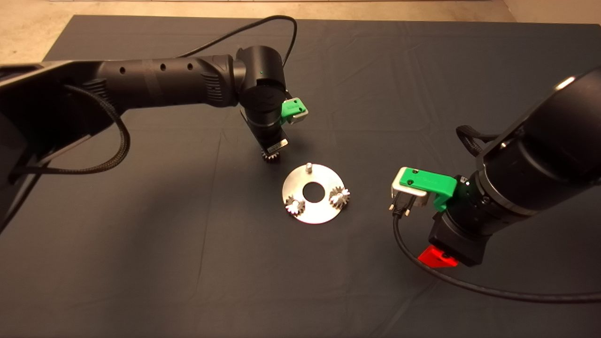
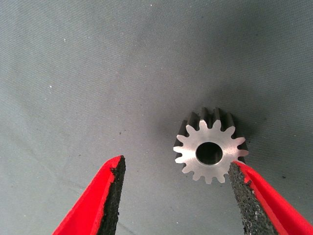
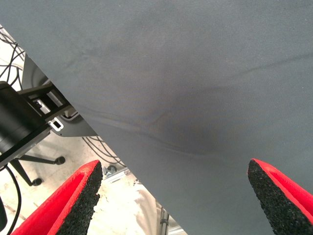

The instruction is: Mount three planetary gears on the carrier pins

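Note:
A round silver disc (image 1: 324, 211) lies mid-mat with the carrier pins on it. Two planetary gears (image 1: 295, 205) (image 1: 339, 197) sit on two of the pins. The far pin (image 1: 309, 167) stands bare. A third gear (image 1: 271, 158) (image 2: 210, 152) lies flat on the mat, just left of and beyond the disc. My left gripper (image 1: 273, 151) (image 2: 176, 164) hovers over it, open; the gear lies below the fingers, nearer one pad (image 2: 242, 196). My right gripper (image 1: 437, 257) (image 3: 172, 166) waits open and empty at the right of the disc.
The dark mat (image 1: 141, 258) covers the table. The right wrist view shows the mat's edge with floor, cables and a stand's foot (image 3: 49, 159) beyond it. The right arm's cable (image 1: 422, 263) trails over the mat near the disc.

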You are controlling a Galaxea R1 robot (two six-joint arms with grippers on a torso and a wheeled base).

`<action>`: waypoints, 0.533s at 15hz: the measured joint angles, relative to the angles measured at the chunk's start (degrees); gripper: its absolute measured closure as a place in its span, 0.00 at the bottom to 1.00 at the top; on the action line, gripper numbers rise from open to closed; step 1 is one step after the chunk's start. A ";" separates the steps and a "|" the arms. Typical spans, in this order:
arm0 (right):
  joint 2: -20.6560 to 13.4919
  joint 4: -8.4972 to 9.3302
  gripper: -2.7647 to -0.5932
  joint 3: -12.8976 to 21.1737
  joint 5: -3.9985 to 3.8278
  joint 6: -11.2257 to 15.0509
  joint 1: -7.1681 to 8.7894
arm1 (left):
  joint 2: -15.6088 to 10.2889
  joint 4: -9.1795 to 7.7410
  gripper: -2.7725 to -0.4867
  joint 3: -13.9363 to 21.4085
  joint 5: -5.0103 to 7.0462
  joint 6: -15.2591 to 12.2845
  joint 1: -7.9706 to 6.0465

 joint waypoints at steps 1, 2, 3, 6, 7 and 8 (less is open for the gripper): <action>0.00 0.00 0.26 0.00 0.02 0.00 0.00 | -0.20 -0.01 0.57 0.00 -0.01 0.00 0.23; -0.05 0.00 0.26 0.00 -0.01 0.00 0.00 | -0.38 0.01 0.57 0.00 -0.01 0.00 0.56; -0.11 0.00 0.26 0.00 -0.03 0.00 0.00 | -0.83 -0.01 0.57 0.00 -0.01 0.00 0.84; -0.11 0.00 0.26 0.00 -0.01 0.00 0.00 | -1.58 -0.02 0.57 -0.09 -0.34 0.00 0.82; -0.11 0.01 0.26 0.00 -0.01 0.00 0.00 | -1.64 -0.01 0.57 -0.09 -0.41 0.00 0.82; -0.11 0.00 0.26 0.00 -0.01 0.00 0.00 | -1.79 -0.01 0.57 -0.09 -0.34 0.00 0.82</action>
